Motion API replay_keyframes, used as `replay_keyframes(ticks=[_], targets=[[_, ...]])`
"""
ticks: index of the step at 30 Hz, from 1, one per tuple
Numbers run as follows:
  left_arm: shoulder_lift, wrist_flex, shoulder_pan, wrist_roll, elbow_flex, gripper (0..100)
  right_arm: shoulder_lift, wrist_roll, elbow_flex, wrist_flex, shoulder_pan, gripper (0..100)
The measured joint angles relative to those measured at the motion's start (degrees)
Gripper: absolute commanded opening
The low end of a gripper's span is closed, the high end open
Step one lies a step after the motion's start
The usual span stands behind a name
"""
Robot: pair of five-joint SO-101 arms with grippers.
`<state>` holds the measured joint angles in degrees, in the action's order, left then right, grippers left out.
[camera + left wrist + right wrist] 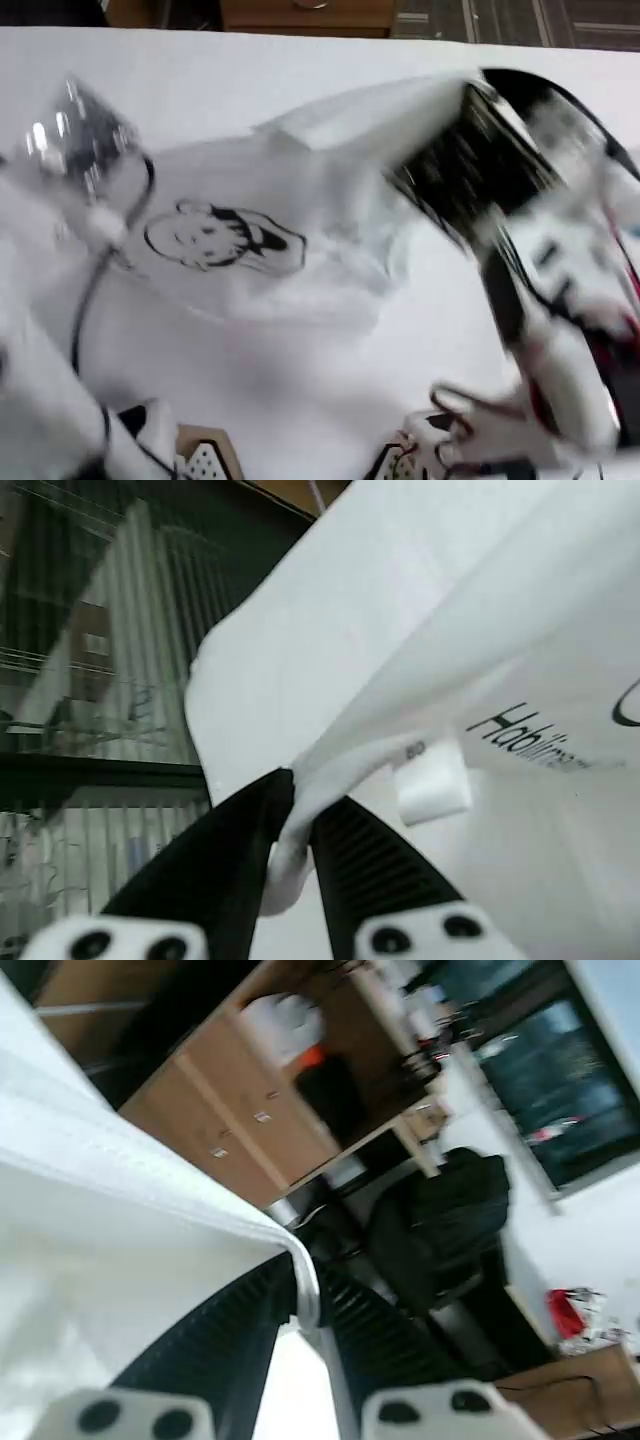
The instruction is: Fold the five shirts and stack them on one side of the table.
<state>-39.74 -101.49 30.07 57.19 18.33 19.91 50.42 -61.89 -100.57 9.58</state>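
A white shirt (250, 290) with a black cartoon face print (225, 238) hangs lifted over the white table (300, 60), stretched between both arms. My left gripper (297, 790) is shut on the shirt's edge (420, 660) near its neck label (432, 780); in the high view it is the blurred arm at the left (85, 150). My right gripper (305, 1280) is shut on a hemmed edge of the shirt (100, 1210); from above its black fingers (460, 165) hold the raised right corner.
Wooden furniture (310, 12) stands beyond the table's far edge. Two brown-edged patterned pieces (205, 455) sit at the near edge between the arms. A black cable (85, 300) runs along the left arm.
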Motion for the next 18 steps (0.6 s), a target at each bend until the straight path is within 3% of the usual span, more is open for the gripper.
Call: replay_keyframes(ticks=[5,13,18], targets=[[-11.3,0.0,0.2,-0.1,-10.4,2,8.6,0.0,9.1,0.0,-0.4,2.0],[-12.7,1.2,0.2,-0.1,-13.6,2,13.3,0.0,16.8,0.1,-0.4,2.0],[-8.1,6.9,0.2,0.1,-17.6,2,9.1,0.0,21.5,3.7,-0.4,2.0]])
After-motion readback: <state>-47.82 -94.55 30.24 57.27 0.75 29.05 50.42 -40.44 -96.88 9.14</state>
